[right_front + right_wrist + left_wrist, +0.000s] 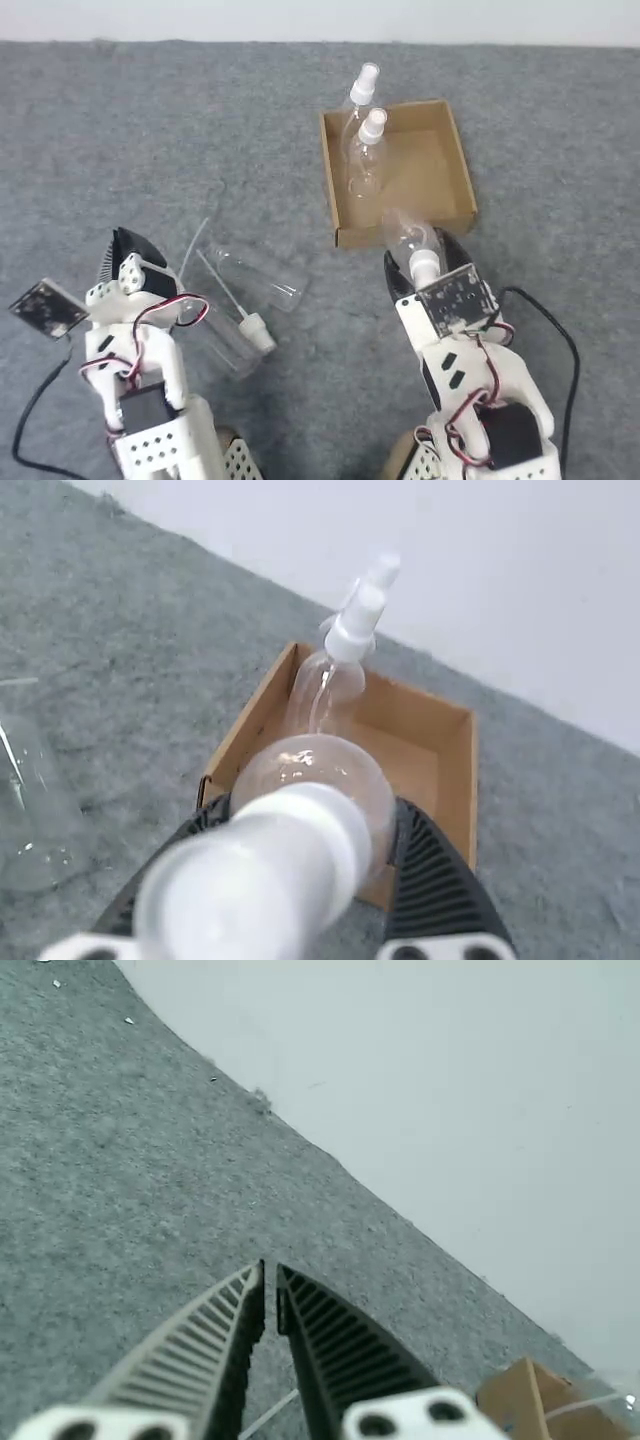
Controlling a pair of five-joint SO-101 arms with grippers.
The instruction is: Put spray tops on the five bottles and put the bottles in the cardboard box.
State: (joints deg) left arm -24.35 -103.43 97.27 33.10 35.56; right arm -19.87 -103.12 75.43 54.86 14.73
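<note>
Spray-topped bottle (305, 815) between right fingers (432, 880), cardboard box (246, 736) beyond

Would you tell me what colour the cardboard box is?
The cardboard box is plain brown, clearest in the high view.

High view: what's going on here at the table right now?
The right hand is shut on a bottle with its spray top fitted, holding it at the near edge of the cardboard box. Two topped bottles stand inside the box along one wall. The left hand is shut and empty above the grey mat. Beside it lie two bare bottles and a loose spray top, so two bottles are not yet done.
</note>
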